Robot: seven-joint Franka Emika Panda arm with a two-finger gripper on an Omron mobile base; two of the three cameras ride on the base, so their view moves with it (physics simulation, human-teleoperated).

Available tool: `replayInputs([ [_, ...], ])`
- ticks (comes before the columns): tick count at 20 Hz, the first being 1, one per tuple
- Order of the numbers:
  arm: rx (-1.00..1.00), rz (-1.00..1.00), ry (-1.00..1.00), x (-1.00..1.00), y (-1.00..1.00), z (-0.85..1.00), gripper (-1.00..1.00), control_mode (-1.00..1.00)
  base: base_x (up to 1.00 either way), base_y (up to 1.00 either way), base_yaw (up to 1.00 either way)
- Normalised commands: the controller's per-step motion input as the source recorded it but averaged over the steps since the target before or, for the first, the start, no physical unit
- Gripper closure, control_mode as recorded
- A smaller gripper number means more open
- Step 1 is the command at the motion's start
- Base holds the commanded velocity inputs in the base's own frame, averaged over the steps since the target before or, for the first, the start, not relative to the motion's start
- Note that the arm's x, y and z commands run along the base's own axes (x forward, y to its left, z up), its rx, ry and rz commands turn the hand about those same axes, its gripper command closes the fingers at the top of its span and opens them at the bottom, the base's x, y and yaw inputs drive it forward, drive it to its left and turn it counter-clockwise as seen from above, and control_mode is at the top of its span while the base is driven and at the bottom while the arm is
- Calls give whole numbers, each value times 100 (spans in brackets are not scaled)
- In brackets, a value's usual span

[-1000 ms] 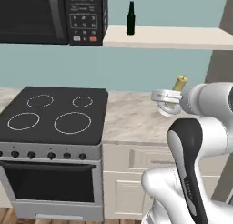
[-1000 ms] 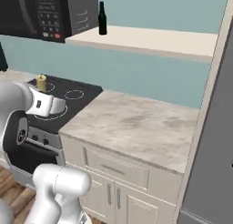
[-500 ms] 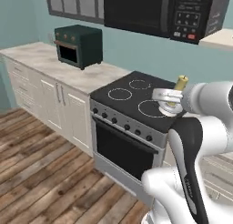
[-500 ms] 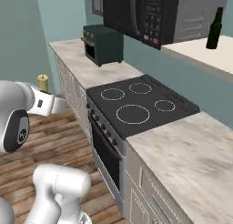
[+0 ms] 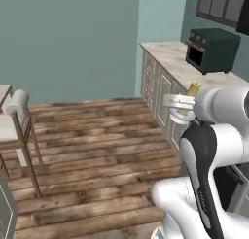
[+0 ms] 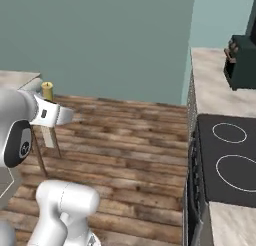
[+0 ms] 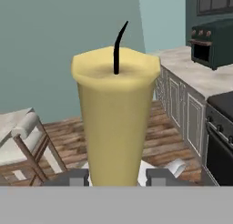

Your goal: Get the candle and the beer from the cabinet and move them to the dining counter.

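Observation:
My gripper (image 5: 181, 105) is shut on the candle (image 5: 193, 89), a short pale-yellow cylinder standing upright in its silver-grey dish holder (image 5: 178, 112). In the right base view the candle (image 6: 47, 90) sticks up above the white hand at the left. The hand view has the candle (image 7: 116, 118) close up with its black wick, between the two dark fingertips (image 7: 75, 178) of my gripper (image 7: 116, 178). A corner of the beige marbled dining counter (image 6: 15, 79) shows at the left. The beer is out of view.
A dark green toaster oven (image 5: 214, 49) sits on the marbled worktop over cream panelled cabinets (image 5: 160, 87). The black stove (image 6: 227, 160) lies at the right. A wooden stool (image 5: 22, 136) stands by the counter at the left. Wood plank floor (image 5: 97, 150) stretches between them.
The base has turned left, so the whole picture has shifted: microwave, shelf and bottle have left the views and the open floor and teal wall have come in. The candle stays in the gripper.

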Motion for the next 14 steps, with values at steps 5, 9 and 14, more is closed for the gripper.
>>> replayInputs([
  [5,0,0,0,0,0,0,100,100,0,0,100],
  [9,0,0,0,0,0,0,100,100,0,0,100],
  [14,0,0,0,0,0,0,100,100,18,0,91],
])
